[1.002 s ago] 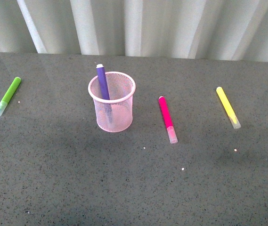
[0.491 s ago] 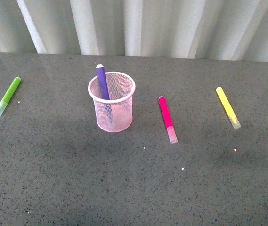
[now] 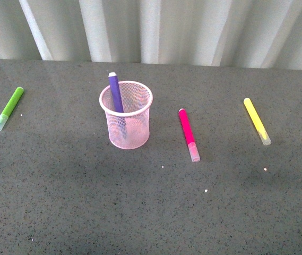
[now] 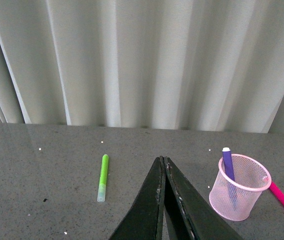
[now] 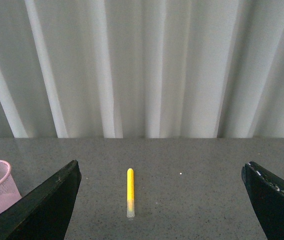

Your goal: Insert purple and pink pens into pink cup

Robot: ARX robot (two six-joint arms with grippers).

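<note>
Cap [image 3: 195, 154] of pink pen [image 3: 186, 126] points toward robot, barrel flat

My front camera sits on my body between the arms. It looks forward and down across the grey table [image 3: 151, 212] toward the white curtain [image 3: 151, 26], from a middling distance. My left wrist camera rides low over my left gripper [image 4: 162, 161], its fingers pressed together, and also faces the curtain. My right wrist camera looks the same way between the spread fingers of my right gripper [image 5: 161, 170]. The pink cup [image 3: 135, 133] appears in all three views. Front and left share the green marker [image 3: 8, 108]; front and right share the yellow marker [image 3: 257, 120].
</note>
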